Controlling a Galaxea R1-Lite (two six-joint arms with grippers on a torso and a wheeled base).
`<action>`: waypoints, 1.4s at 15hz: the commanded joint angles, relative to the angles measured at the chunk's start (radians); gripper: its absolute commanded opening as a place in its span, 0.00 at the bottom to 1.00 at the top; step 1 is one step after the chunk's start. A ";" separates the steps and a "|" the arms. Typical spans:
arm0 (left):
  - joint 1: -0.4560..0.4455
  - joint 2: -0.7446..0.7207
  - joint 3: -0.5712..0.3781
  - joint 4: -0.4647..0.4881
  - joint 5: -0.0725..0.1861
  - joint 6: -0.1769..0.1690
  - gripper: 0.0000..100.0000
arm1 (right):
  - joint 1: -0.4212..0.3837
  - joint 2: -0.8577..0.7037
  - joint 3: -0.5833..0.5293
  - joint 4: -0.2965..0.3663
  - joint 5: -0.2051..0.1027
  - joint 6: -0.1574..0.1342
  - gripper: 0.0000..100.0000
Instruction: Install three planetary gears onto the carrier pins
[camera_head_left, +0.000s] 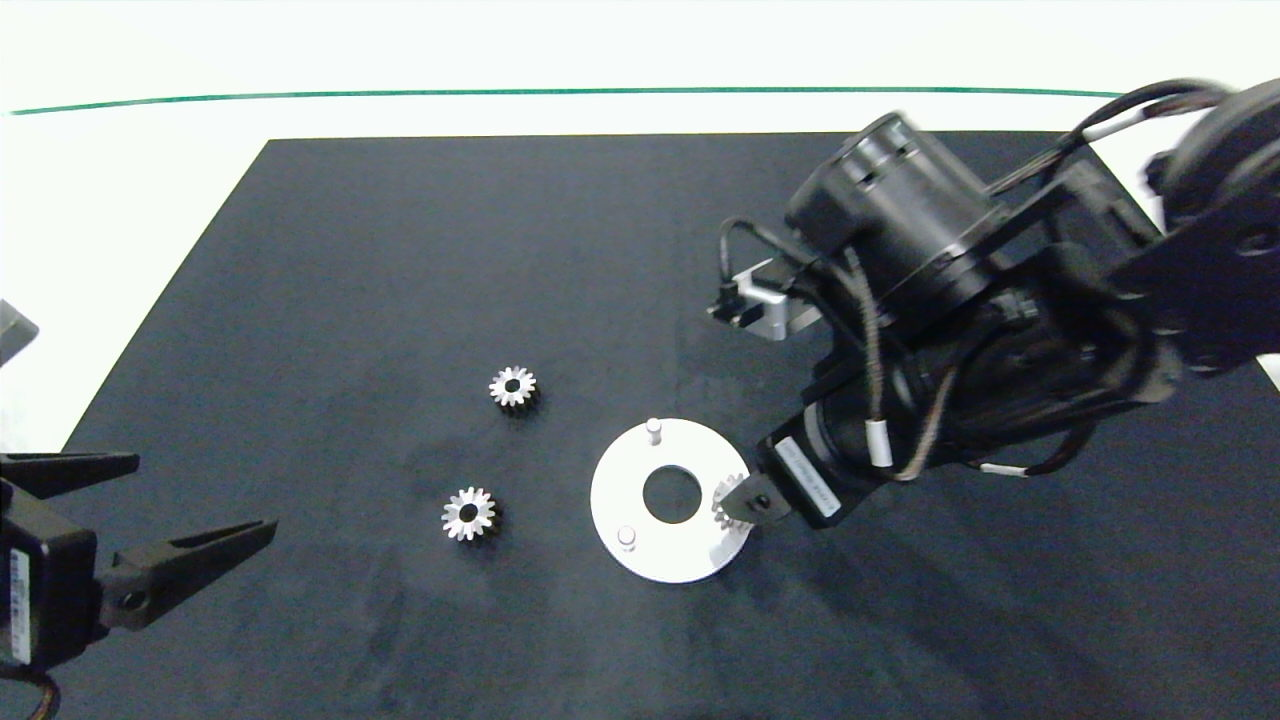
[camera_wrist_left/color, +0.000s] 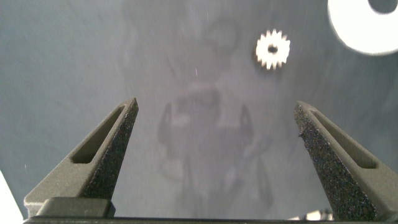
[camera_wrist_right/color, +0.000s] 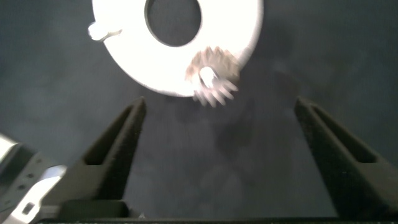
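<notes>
Right gripper (camera_head_left: 745, 503) is hovering over the white disc's (camera_head_left: 620, 480) right edge, where one gear (camera_head_left: 728, 497) is sitting; two gears (camera_head_left: 513, 387) (camera_head_left: 469, 514) are lying on the black mat (camera_head_left: 400, 250). Left gripper (camera_wrist_left/color: 214, 134) is idling, fingers spread. Right wrist view: fingers (camera_wrist_right/color: 118, 149) are standing apart, gear (camera_wrist_right/color: 212, 78) tilted on its pin (camera_wrist_right/color: 207, 75).

A matte black rectangular mat (camera_head_left: 420, 280) lies on a brightly lit white tabletop (camera_head_left: 120, 190) crossed by a thin green line (camera_head_left: 500, 93).
</notes>
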 joint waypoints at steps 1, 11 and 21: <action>-0.014 -0.002 0.025 -0.058 0.000 -0.076 1.00 | 0.037 -0.430 0.109 0.009 -0.034 0.051 1.00; -0.205 0.063 0.055 -0.114 0.021 -0.076 1.00 | -0.012 -0.922 0.440 0.004 -0.035 0.070 1.00; -0.363 0.340 0.182 -0.469 0.099 -0.082 1.00 | -0.038 -0.936 0.446 0.004 -0.038 0.051 1.00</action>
